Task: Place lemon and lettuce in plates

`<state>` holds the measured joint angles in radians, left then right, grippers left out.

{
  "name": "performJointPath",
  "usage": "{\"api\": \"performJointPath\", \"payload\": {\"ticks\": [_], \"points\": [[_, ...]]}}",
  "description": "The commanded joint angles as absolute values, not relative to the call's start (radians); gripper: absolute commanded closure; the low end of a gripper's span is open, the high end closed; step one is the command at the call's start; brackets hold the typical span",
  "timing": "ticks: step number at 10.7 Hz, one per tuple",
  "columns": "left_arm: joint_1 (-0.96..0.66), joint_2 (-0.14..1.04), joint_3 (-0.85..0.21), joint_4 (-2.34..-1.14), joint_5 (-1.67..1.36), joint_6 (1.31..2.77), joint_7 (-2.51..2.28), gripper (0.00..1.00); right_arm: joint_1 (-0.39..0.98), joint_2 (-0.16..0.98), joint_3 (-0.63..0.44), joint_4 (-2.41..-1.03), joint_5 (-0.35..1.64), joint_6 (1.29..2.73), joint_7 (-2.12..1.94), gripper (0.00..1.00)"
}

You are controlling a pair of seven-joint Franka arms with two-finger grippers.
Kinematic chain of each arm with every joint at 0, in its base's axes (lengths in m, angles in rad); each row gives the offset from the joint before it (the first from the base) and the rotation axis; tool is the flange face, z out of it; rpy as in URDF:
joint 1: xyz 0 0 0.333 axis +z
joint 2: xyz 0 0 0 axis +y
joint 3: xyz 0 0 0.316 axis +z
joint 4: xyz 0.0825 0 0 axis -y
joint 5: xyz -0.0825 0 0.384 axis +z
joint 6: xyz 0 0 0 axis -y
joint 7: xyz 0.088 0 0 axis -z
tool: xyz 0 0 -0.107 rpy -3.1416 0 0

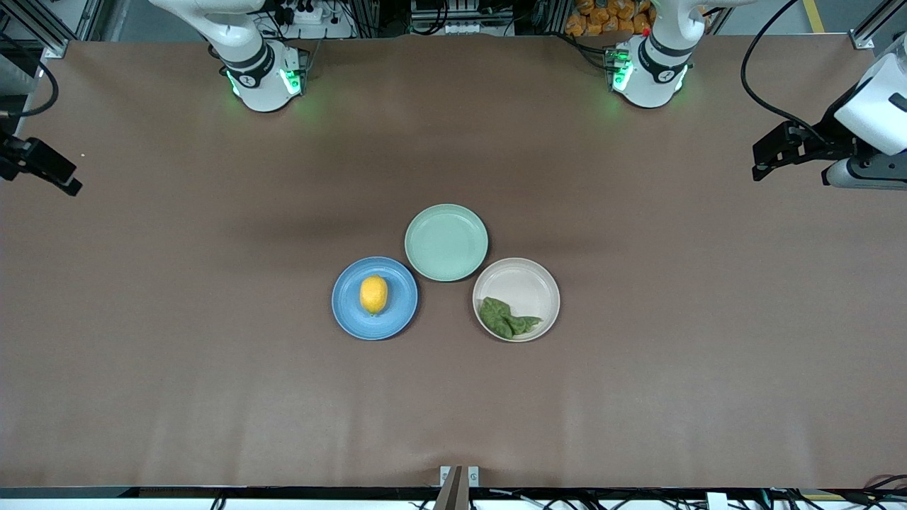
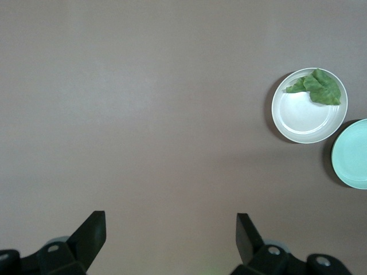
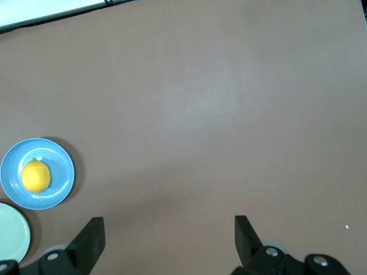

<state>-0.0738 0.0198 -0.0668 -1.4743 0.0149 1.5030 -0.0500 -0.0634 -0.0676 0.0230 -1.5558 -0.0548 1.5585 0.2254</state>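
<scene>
plates: 3 in total, one blue plate (image 1: 375, 298), one beige-pink plate (image 1: 516, 299), one light green plate (image 1: 446, 242) | lemon (image 1: 373, 294): 1 | lettuce (image 1: 506, 318): 1 leaf | grippers: 2, the left gripper (image 2: 171, 236) and the right gripper (image 3: 170, 238)

The lemon (image 1: 373, 294) lies in one plate (image 1: 354, 319), the lettuce (image 1: 505, 317) in another plate (image 1: 528, 278) beside it.
</scene>
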Motion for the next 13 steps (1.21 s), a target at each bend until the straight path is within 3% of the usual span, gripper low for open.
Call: {"api": "performJointPath", "payload": {"ticks": [1,7,13], "points": [[-0.06,0.026,-0.071,-1.462,-0.002,1.503,-0.022,0.0,-0.069,-0.064,0.031,-1.496,-0.04,1.462,0.247,0.0],[-0.055,0.025,-0.069,-1.46,-0.002,1.503,-0.023,0.0,-0.069,-0.067,0.032,-1.463,-0.029,1.312,0.227,0.0],[-0.057,0.025,-0.069,-1.46,-0.003,1.503,-0.032,0.0,-0.048,-0.083,0.041,-1.515,-0.034,1.426,0.196,0.0]]}}
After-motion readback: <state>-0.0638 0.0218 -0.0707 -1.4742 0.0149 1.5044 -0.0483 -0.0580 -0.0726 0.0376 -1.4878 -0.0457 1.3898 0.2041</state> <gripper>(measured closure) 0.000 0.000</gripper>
